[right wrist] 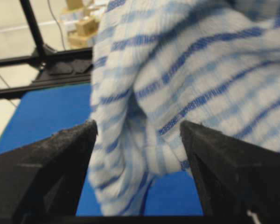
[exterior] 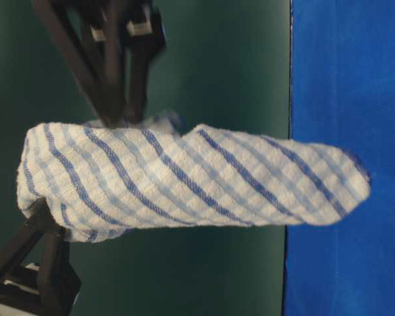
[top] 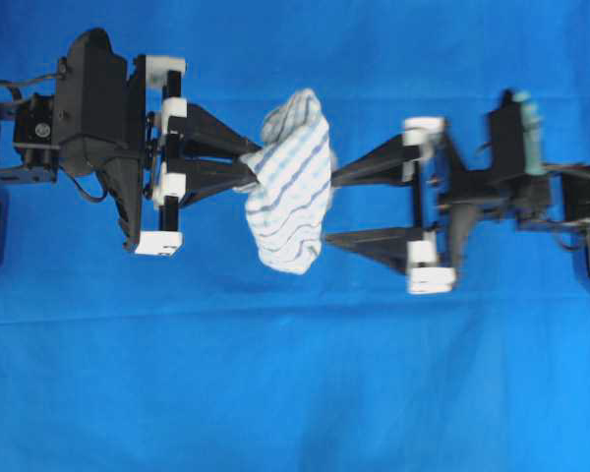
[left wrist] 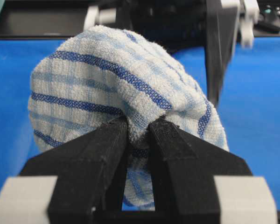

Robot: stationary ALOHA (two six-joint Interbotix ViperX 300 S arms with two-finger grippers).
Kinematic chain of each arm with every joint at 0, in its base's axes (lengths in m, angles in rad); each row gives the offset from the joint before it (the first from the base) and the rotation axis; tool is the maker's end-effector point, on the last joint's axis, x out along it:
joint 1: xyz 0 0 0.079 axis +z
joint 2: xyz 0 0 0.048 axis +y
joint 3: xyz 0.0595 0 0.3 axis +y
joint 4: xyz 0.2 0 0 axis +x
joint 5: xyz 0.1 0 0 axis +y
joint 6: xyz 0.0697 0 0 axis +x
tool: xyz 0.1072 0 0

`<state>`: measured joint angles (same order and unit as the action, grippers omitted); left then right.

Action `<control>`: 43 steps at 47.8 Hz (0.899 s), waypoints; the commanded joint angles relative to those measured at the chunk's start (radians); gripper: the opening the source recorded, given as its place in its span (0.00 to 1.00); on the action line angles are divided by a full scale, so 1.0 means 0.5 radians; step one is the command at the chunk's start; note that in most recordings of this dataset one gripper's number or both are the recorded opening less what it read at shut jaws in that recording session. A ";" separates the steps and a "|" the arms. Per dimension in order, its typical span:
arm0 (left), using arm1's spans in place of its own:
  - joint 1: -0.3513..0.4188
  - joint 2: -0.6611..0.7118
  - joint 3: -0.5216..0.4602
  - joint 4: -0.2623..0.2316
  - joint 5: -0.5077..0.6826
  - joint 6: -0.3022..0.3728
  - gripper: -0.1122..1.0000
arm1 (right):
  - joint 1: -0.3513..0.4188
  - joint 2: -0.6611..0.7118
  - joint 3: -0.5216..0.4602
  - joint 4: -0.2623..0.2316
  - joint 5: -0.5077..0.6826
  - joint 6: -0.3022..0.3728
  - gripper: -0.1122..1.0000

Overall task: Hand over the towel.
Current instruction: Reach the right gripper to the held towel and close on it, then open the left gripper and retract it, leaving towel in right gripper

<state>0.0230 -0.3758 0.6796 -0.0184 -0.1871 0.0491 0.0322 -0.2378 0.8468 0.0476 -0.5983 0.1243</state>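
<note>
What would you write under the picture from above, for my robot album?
Left gripper pinches the striped towel while the right gripper moves, open, beside it.

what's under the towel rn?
The towel hangs off the table, pinched in the shut left gripper. Beneath it lies the blue sheet. The open right gripper flanks it. The patch directly below is covered from overhead.

Bright even light, right arm blurred (motion)
</note>
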 commanded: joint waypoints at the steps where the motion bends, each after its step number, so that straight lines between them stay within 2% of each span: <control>1: -0.006 -0.012 -0.025 0.000 -0.021 0.000 0.18 | 0.000 0.092 -0.156 0.009 0.000 -0.003 0.76; 14: -0.012 -0.015 -0.021 0.000 -0.025 0.000 0.18 | -0.025 0.252 -0.347 0.018 0.021 -0.018 0.76; 29: -0.031 -0.012 -0.021 0.000 -0.028 0.003 0.18 | -0.052 0.301 -0.405 0.052 0.061 -0.040 0.73; 33: -0.031 -0.012 -0.025 0.000 -0.028 0.000 0.18 | -0.052 0.301 -0.405 0.049 0.086 -0.043 0.58; 40: -0.031 0.000 -0.034 0.000 -0.028 0.000 0.18 | -0.049 0.301 -0.405 0.015 0.120 -0.046 0.20; 41: -0.031 0.003 -0.034 0.000 -0.025 0.000 0.18 | -0.046 0.301 -0.405 0.015 0.126 -0.046 0.16; 43: -0.031 0.006 -0.037 0.000 -0.025 -0.003 0.18 | -0.043 0.301 -0.405 0.012 0.135 -0.046 0.16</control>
<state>0.0107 -0.3682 0.6780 -0.0169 -0.1887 0.0491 0.0077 -0.0736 0.6642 0.0583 -0.5354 0.1028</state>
